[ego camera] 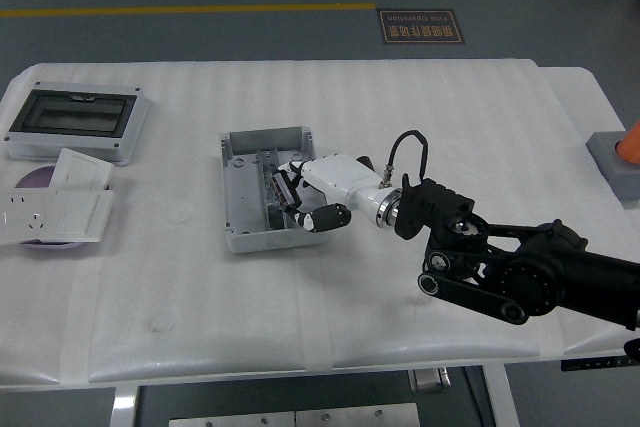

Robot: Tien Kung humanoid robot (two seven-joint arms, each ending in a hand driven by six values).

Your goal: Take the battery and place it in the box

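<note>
Over the open grey box (pixel 243 195) near the middle of the desk (pixel 400 107), the right robot hand (pixel 292 197) reaches in from the right side, white palm above the box's right wall and fingers curled down into the cavity. Those fingers appear closed around a small dark battery (pixel 281 190), held low inside the box beside the metal rail (pixel 268 190) that runs along its floor. Whether the battery already touches the floor cannot be told, since the hand covers that spot. The left arm is out of view.

The step in hand looks like the release. To do it well, the hand should probably sink until the battery rests on the box floor, then loosen the fingers gently so the battery does not roll or tip against the rail, and lift straight up so the fingertips clear the right wall without dragging the box across the soft white padding.

As for containers, the grey box holds the rail and now the battery within the hand; nothing else shows inside. At the far left sit a closed enclosure with a dark window (pixel 76 121) and some white socket plates (pixel 55 207), well apart from the work.
</note>
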